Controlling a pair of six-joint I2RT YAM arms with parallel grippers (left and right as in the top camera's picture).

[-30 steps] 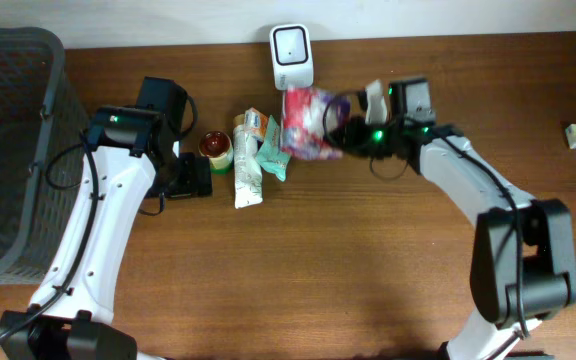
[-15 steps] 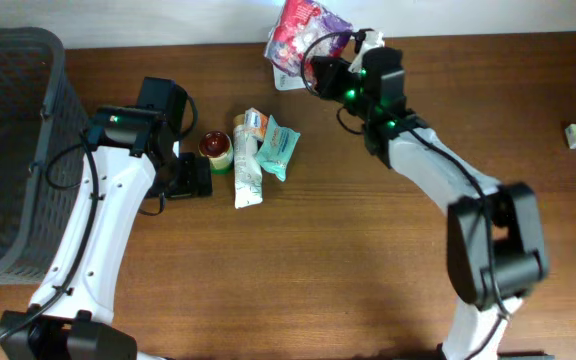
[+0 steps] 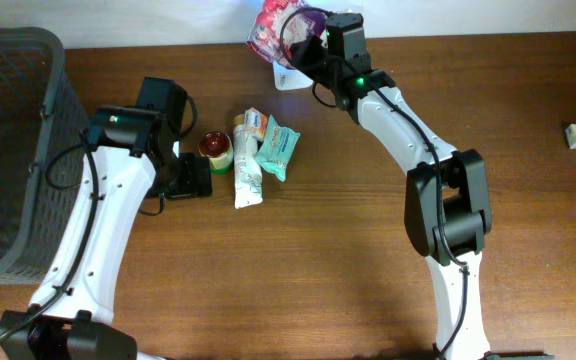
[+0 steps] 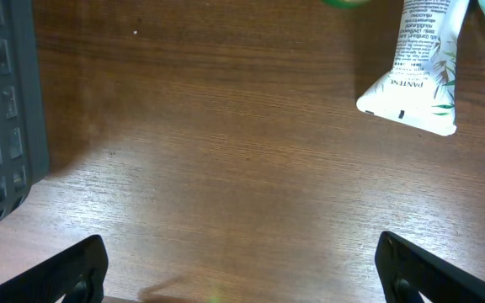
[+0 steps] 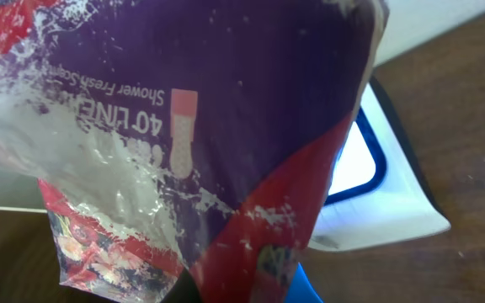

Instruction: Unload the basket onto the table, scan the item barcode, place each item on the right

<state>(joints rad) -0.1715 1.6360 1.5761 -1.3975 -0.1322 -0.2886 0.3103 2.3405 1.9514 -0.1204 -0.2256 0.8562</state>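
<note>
The right gripper is clenching the purple packet by the white scanner.
Overhead is showing the packet raised at the back edge; the right wrist is showing its print and the scanner's lit window behind. The left gripper is hanging spread wide over the table, near a tube.

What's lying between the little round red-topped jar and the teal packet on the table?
A white plastic squeeze tube, lying flat between jar and packet; the overhead view shows it.
</note>
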